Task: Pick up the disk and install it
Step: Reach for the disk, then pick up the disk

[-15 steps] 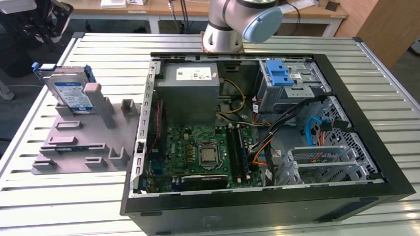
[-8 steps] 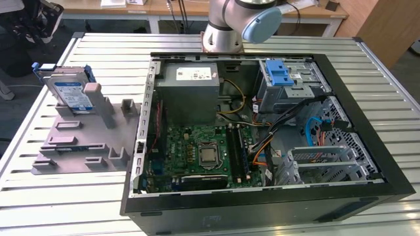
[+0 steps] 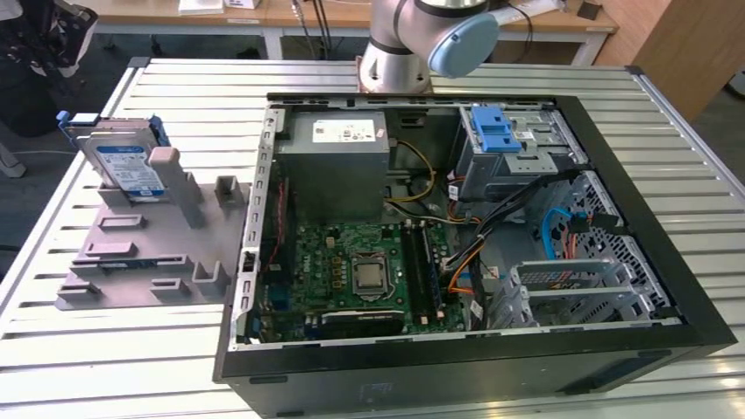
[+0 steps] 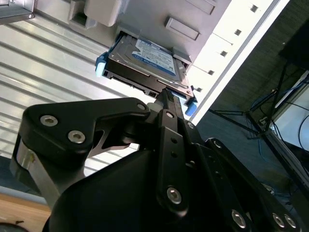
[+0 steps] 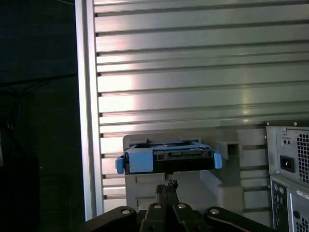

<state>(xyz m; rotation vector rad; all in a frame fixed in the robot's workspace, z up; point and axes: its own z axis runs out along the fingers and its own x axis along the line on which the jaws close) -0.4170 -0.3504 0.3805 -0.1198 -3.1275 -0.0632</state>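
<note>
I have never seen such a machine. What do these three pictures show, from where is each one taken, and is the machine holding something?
The machine is a robot arm with a claw at its end. The exterior view comes from a camera off the arm, looking down on a slatted metal table. On it stand an open computer and, at the exterior view's left, a grey holder with the disk leaning in it. Both wrist views come from cameras riding on the arm, so the black claw shows in front, pointing at the disk. The claw is shut and holds nothing; the disk is not yet picked up.
</note>
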